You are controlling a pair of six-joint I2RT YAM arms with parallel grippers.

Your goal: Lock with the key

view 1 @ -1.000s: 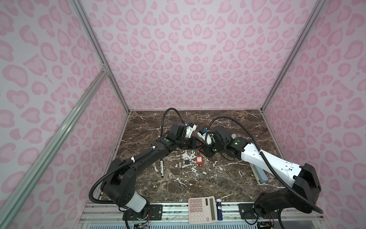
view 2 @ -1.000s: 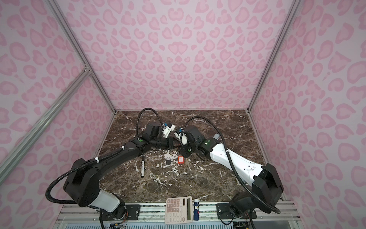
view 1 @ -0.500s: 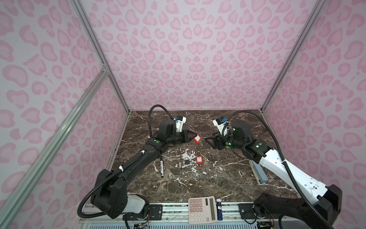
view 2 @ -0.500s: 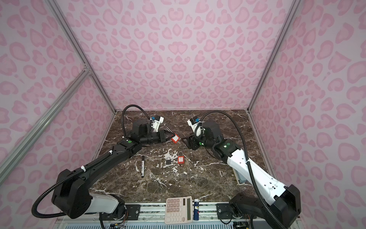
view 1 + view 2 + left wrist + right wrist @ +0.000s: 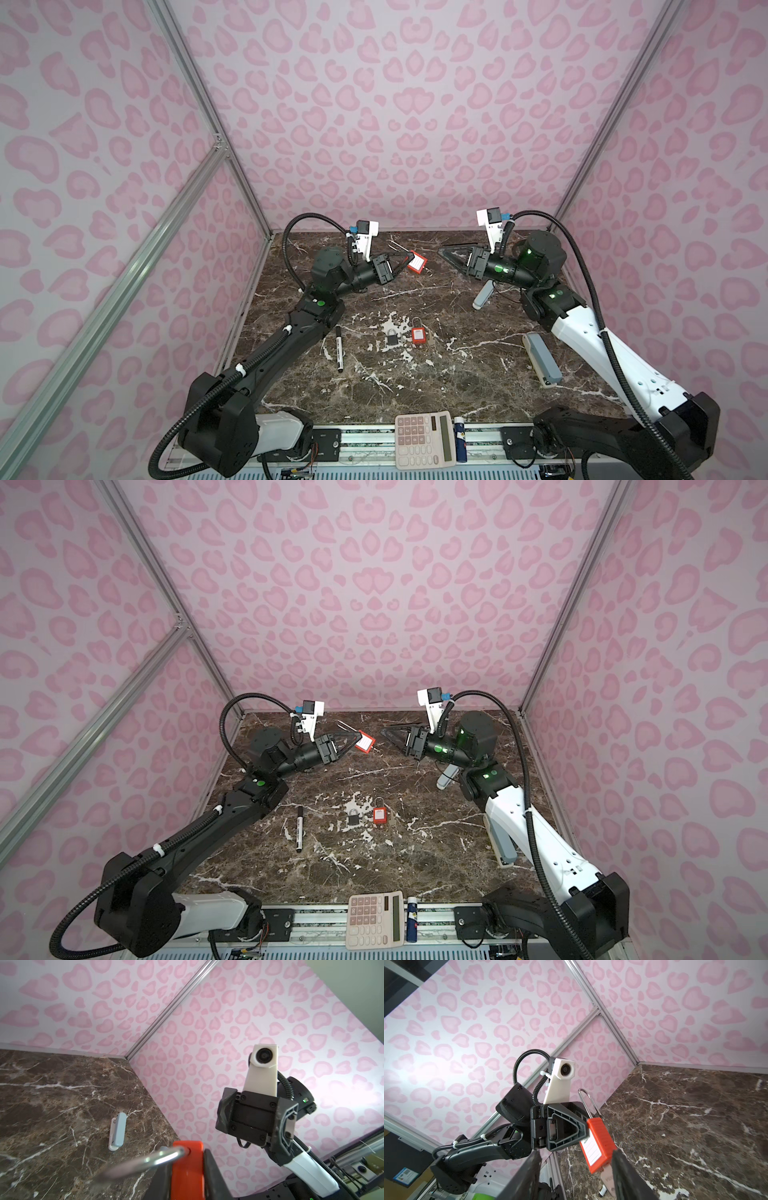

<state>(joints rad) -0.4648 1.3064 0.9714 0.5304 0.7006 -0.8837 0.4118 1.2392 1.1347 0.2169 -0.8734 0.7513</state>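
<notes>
A red padlock (image 5: 417, 262) (image 5: 365, 742) with a long steel shackle (image 5: 586, 1103) hangs in the air over the back of the marble table. My left gripper (image 5: 405, 262) (image 5: 353, 741) is shut on its body (image 5: 188, 1167). A tan key (image 5: 606, 1177) sticks out of the padlock's underside. My right gripper (image 5: 442, 251) (image 5: 384, 730) (image 5: 576, 1176) stands open a short way to the right of the lock, facing it and holding nothing. In the right wrist view the key lies close beside one finger (image 5: 625, 1178).
On the table (image 5: 478, 374) lie a grey padlock (image 5: 391, 337), a second red padlock (image 5: 418, 333), a black marker (image 5: 339, 348), a grey stapler (image 5: 542, 359) and a grey-blue object (image 5: 482, 297) under the right arm. A calculator (image 5: 423, 438) sits at the front rail.
A second ago both grippers met low at the table's middle. They have drawn apart and risen, the left one carrying the red padlock, the right one coming away empty.
</notes>
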